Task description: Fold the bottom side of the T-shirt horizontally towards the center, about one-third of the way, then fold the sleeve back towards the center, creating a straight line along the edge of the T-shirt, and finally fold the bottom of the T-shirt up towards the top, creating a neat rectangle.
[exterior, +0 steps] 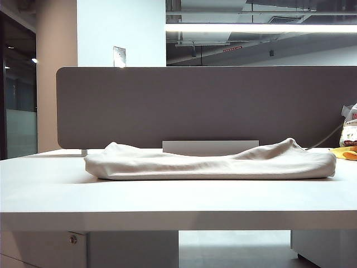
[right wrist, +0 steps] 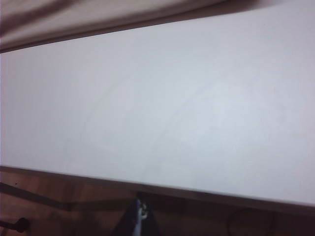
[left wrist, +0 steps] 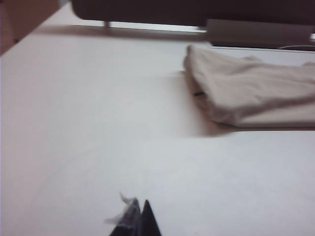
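Observation:
The beige T-shirt (exterior: pixel 212 163) lies folded into a long low bundle across the middle of the white table (exterior: pixel 167 201); neither gripper shows in the exterior view. In the left wrist view the T-shirt's folded end (left wrist: pixel 246 88) lies well ahead of my left gripper (left wrist: pixel 139 209), which is shut over bare table with a wisp of white fluff on one tip. My right gripper (right wrist: pixel 140 206) is shut and empty, hanging just off the table's front edge, with the T-shirt (right wrist: pixel 74 19) far across the table from it. I cannot pick out the T-shirt's bottom or its sleeve in the bundle.
A grey partition panel (exterior: pixel 201 106) stands along the back of the table behind the shirt. Yellow-and-white packaged items (exterior: pixel 348 137) sit at the far right edge. Brown floor (right wrist: pixel 49 201) shows below the table's front edge in the right wrist view.

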`<state>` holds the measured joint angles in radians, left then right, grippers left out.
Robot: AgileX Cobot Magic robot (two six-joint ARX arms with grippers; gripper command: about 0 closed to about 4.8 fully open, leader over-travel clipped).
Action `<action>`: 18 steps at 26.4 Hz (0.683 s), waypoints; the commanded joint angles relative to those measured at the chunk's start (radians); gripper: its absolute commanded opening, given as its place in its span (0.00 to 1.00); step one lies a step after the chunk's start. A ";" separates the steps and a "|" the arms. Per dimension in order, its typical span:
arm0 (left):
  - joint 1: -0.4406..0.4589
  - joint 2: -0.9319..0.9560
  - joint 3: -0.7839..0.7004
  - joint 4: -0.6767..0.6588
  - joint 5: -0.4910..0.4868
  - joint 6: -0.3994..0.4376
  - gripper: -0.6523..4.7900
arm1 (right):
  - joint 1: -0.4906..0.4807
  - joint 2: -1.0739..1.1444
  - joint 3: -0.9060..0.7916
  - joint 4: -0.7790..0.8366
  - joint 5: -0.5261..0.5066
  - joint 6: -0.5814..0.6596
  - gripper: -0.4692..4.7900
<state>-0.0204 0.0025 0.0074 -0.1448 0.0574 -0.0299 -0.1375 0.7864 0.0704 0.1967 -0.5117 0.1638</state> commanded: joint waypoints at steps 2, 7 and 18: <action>-0.001 0.001 0.000 -0.044 -0.016 0.011 0.11 | 0.000 0.000 0.003 0.014 -0.003 0.000 0.08; -0.001 0.001 0.000 -0.048 -0.052 0.035 0.11 | 0.000 0.000 0.003 0.014 -0.003 0.000 0.08; 0.000 0.001 0.000 -0.044 -0.072 0.026 0.11 | 0.000 0.000 0.003 0.014 -0.003 0.000 0.08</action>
<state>-0.0204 0.0025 0.0097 -0.1707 -0.0093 -0.0002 -0.1375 0.7864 0.0704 0.1967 -0.5121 0.1638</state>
